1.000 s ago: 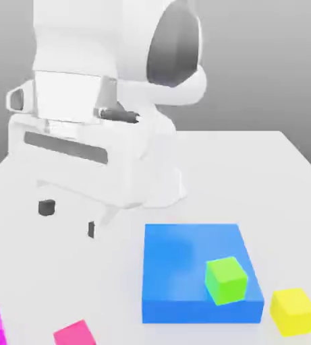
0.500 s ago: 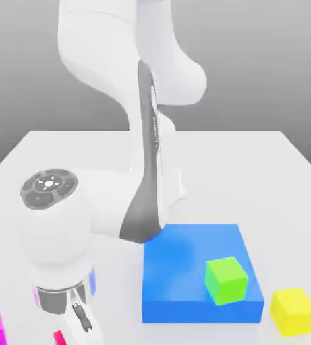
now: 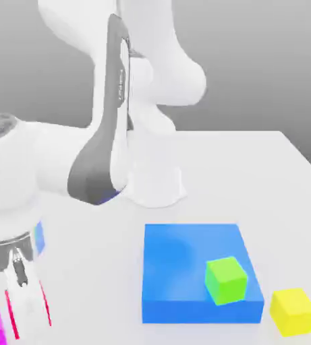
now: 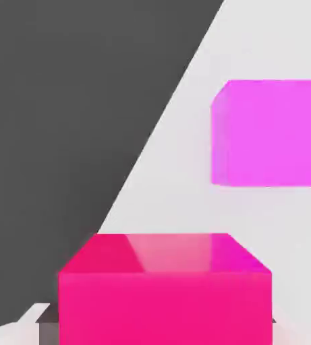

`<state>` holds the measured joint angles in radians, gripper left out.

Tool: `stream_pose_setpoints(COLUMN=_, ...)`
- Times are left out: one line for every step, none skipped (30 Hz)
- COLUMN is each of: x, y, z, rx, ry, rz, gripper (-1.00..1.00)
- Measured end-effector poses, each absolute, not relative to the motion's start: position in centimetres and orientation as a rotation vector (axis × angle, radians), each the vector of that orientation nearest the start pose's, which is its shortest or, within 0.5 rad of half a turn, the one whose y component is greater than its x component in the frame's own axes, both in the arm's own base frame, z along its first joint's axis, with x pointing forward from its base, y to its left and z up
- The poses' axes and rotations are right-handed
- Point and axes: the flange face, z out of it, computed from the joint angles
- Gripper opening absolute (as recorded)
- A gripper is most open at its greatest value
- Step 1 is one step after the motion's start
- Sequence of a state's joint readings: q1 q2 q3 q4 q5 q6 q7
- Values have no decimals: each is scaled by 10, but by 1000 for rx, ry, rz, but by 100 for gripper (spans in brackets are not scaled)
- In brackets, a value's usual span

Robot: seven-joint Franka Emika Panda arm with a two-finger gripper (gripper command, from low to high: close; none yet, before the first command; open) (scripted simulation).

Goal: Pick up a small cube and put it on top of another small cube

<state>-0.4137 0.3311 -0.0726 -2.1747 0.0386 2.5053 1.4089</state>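
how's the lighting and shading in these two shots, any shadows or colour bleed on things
Exterior view: bright and flat, the white tabletop pale, a lighter patch on the blue block; hand view: the rose-pink cube has a paler patch and a magenta tint along one bevelled-looking face.

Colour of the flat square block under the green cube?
The flat square block is solid blue; it shows best in the exterior view.

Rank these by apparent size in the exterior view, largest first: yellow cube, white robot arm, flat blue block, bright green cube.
1. White robot arm
2. Flat blue block
3. Bright green cube and yellow cube: too alike to rank
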Motion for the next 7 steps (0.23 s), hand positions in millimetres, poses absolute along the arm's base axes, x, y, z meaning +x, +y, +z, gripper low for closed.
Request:
stream_pose_setpoints(x=495, y=-274, z=231, rx=-1787, ry=2583, rz=0, gripper=-100)
stream_pose_setpoints(x=494, y=-279, z=219, rx=-1781, ry=2587, rz=-1, gripper=-100)
stream_pose_setpoints(x=493, y=-282, z=205, rx=-1778, ry=2588, rz=-1, gripper=-100)
stream_pose_setpoints(x=492, y=-283, z=194, rx=-1776, ry=2589, rz=-1, gripper=100)
stream_pose_setpoints(x=492, y=-283, z=194, rx=-1776, ry=2589, rz=-1, gripper=100)
stream_pose_setpoints(x=492, y=-283, z=194, rx=-1776, ry=2589, rz=-1, gripper=100)
stream_pose_setpoints(x=492, y=-283, z=194, rx=-1776, ry=2589, rz=-1, gripper=100)
